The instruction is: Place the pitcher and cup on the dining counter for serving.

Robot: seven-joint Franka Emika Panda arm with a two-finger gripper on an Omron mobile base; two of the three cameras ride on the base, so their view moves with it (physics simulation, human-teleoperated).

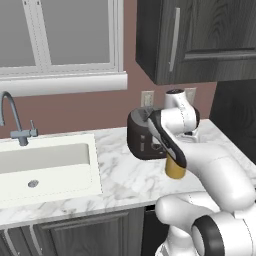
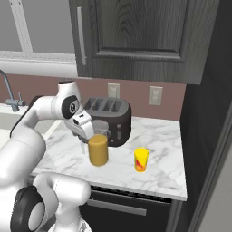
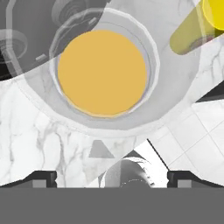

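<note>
Gripper (image 2: 87, 137) poised with fingers spread wide next to the pitcher (image 2: 98, 148), cup (image 2: 141, 159) just beside; an off-centre descent could strike the rim and tip the liquid

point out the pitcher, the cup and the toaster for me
pitcher (image 2: 98, 152): right base view, on its juice-filled lower body
cup (image 2: 141, 159): right base view, on the middle of its yellow side
toaster (image 2: 118, 118): right base view, on its dark front right of the slots

The white arm (image 2: 43, 108) is bending forward at its elbow, the gripper (image 2: 86, 136) pointing straight down, jaws spread wide.
</note>
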